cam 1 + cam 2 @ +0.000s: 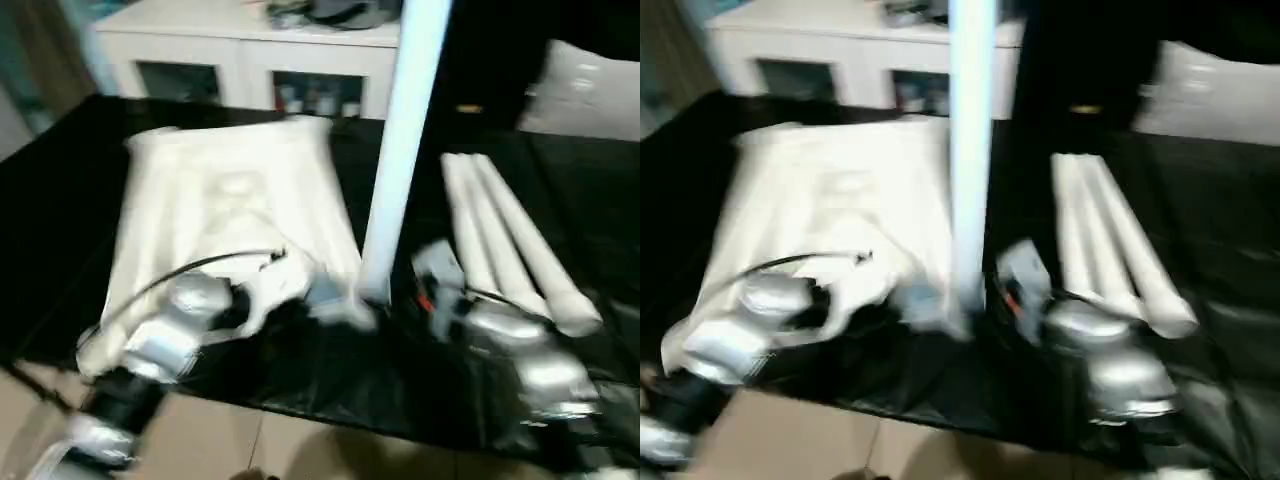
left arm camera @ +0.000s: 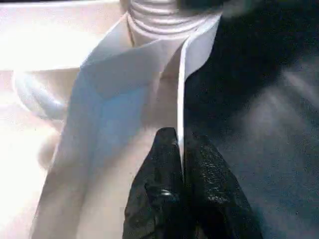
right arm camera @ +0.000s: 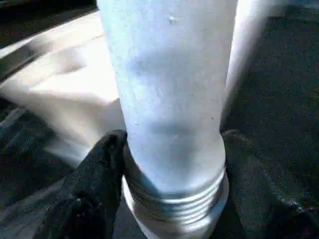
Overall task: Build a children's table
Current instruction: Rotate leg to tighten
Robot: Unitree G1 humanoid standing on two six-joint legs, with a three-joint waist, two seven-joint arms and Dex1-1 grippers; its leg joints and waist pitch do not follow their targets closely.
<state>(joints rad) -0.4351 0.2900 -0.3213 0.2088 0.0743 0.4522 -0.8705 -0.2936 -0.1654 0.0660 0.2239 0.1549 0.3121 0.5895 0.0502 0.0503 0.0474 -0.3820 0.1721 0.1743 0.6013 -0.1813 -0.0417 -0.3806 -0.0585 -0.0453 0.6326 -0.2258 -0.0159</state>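
The children's table top (image 1: 230,200) lies upside down on the black work surface. One white leg (image 1: 405,130) stands upright at the top's near right corner, and its threaded end (image 3: 174,204) sits by the corner socket. My right gripper (image 3: 173,154) is shut on this leg just above the thread, one black finger (image 3: 94,189) on each side. My left gripper (image 2: 180,144) is shut on the thin rim wall (image 2: 192,55) of the table top beside that corner. Three more legs (image 1: 510,240) lie side by side on the right.
A white glass-doored cabinet (image 1: 250,50) stands behind the work surface. A white bag-like object (image 1: 585,95) rests at the far right. The near edge of the black surface (image 1: 300,400) meets tiled floor (image 1: 300,445) just behind my forearms.
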